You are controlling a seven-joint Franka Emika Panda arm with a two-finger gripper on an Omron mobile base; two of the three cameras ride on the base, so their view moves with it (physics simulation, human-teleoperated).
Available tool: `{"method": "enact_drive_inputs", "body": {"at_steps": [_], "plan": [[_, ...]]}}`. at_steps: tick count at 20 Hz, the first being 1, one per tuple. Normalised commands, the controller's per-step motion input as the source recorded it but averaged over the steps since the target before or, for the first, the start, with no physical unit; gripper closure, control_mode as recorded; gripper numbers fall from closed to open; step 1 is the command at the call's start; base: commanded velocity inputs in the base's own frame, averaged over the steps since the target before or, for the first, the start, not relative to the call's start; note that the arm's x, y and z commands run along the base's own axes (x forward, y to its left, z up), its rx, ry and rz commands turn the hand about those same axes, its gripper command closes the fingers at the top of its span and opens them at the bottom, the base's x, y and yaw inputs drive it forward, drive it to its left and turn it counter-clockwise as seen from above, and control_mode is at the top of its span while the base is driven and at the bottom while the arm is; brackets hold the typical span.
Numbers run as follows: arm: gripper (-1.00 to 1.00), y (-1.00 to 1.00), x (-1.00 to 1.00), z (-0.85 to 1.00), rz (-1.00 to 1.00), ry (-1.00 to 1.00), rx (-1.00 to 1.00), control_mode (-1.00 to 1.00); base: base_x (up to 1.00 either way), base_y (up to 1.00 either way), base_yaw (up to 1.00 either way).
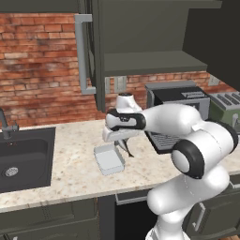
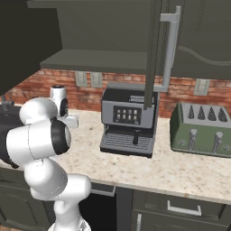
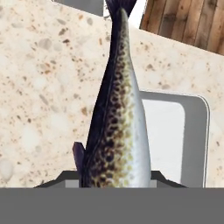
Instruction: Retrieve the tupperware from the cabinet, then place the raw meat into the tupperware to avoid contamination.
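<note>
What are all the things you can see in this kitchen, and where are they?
fish: one, silvery with dark spotted back, hanging from the gripper above the counter
tupperware: one, greyish-white, on the counter beside the fish
sink: one, dark, left end of the counter
coffee machine: one, grey-black, on the counter
toaster: one, green, right of the coffee machine
cabinet: one, dark grey-green, door open, above the counter
gripper: one, shut on the fish
</note>
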Motion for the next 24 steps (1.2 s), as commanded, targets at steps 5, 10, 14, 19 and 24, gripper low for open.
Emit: {"method": "enact_drive_inputs", "body": {"at_steps": [5,10,14,19,24], "plan": [[1.00,0.28,-0.01,-0.06,0.00,0.07,0.00,-1.00,0.00,0.00,0.00],[1.00,0.22,0.00,-0.05,-0.01,0.00,-0.02,-1.00,0.00,0.00,0.00],[1.00,0.17,-0.01,-0.18,0.00,0.00,-0.04,-1.00,0.00,0.00,0.00],[1.00,0.05,-0.13,-0.21,-0.01,0.00,-0.02,-1.00,0.00,0.00,0.00],[1.00,0.00,-0.05,-0.22,-0.02,0.00,-0.01,-1.00,0.00,0.00,0.00]]}}
